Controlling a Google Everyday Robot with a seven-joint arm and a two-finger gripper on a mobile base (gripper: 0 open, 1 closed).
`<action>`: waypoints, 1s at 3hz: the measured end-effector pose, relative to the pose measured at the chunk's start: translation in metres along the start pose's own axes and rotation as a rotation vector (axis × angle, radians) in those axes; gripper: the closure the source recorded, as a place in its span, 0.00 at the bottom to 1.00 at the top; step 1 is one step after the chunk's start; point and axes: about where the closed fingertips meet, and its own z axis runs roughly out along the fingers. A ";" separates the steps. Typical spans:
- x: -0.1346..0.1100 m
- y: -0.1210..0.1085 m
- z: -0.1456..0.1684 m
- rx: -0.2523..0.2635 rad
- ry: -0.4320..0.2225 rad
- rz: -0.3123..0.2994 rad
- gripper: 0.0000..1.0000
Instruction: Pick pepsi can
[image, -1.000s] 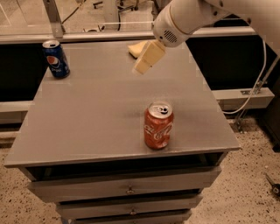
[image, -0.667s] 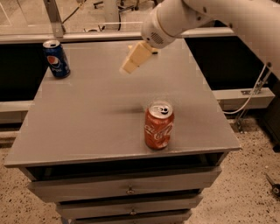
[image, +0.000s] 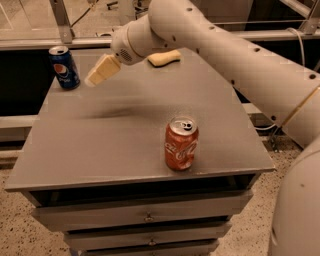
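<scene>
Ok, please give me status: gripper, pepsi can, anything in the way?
Gripper in air, just right of pepsi can, not touching. Can upright, back left corner. Nothing between them.

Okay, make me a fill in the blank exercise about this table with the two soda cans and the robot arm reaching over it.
1. The pepsi can is dark ____ with a silver top.
2. The gripper hovers nearer that can than the ____ Coca-Cola can.
3. Both cans stand ____ on the grey table.
4. The ____ sponge lies at the table's far side.
Missing words: blue; red; upright; yellow.
</scene>
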 end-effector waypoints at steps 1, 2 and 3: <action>-0.022 0.008 0.052 -0.039 -0.098 0.000 0.00; -0.031 0.014 0.090 -0.074 -0.140 -0.024 0.00; -0.036 0.023 0.128 -0.109 -0.145 -0.055 0.00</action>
